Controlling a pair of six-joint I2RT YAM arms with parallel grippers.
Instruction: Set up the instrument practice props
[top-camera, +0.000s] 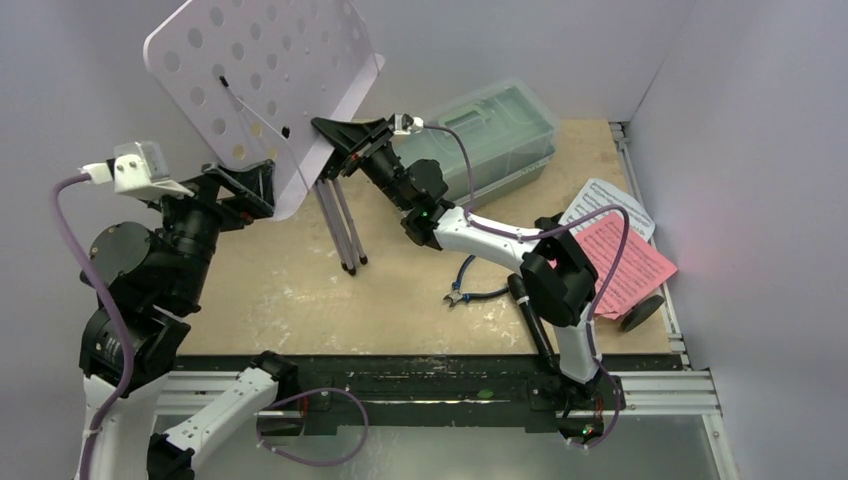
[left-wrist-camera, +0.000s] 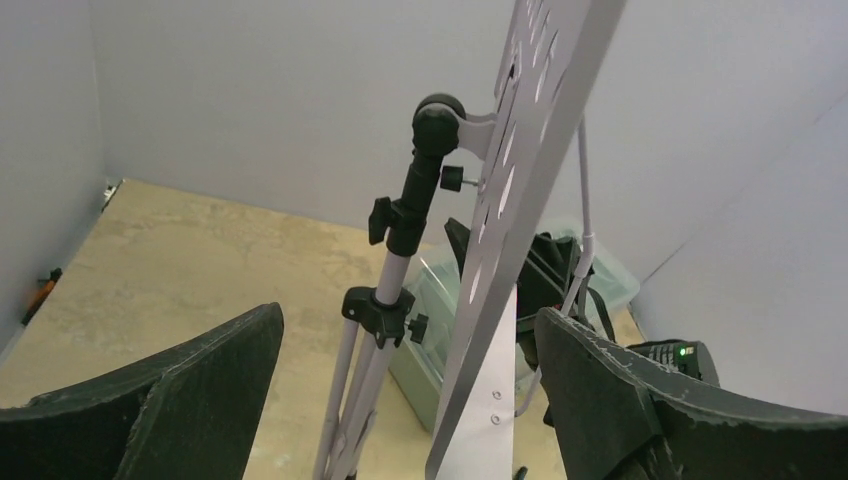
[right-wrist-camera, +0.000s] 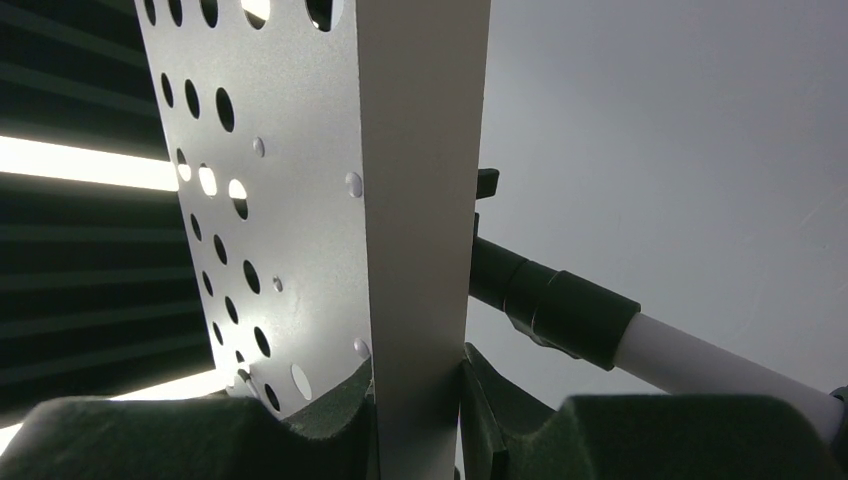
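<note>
- The music stand (top-camera: 250, 80) is upright at the back left of the table (top-camera: 280, 310). Its perforated desk is tilted, and its tripod legs (top-camera: 345, 232) look bunched close together rather than spread.
- The right gripper (right-wrist-camera: 415, 410) is clamped on the desk's lower lip, fingers pressed to either face. The stand probably depends on that hold.
- The left gripper (left-wrist-camera: 408, 335) has its jaws spread wide. The desk's edge and the pole sit between them untouched, and it holds nothing.
- The pink sheet (top-camera: 625, 262) and white sheet (top-camera: 600, 200) lie overlapping at the right edge. The round-based stand (top-camera: 640, 312) lies just beside them.
- By this showing the task is early. The legs need spreading, the sheets need placing on the desk and the black stand needs righting.
- The right arm reaches forward and left across the table, above the pliers (top-camera: 462, 292) and past the toolbox (top-camera: 495, 130). The left arm is folded high, with its wrist levelled at the desk's lower corner.
</note>
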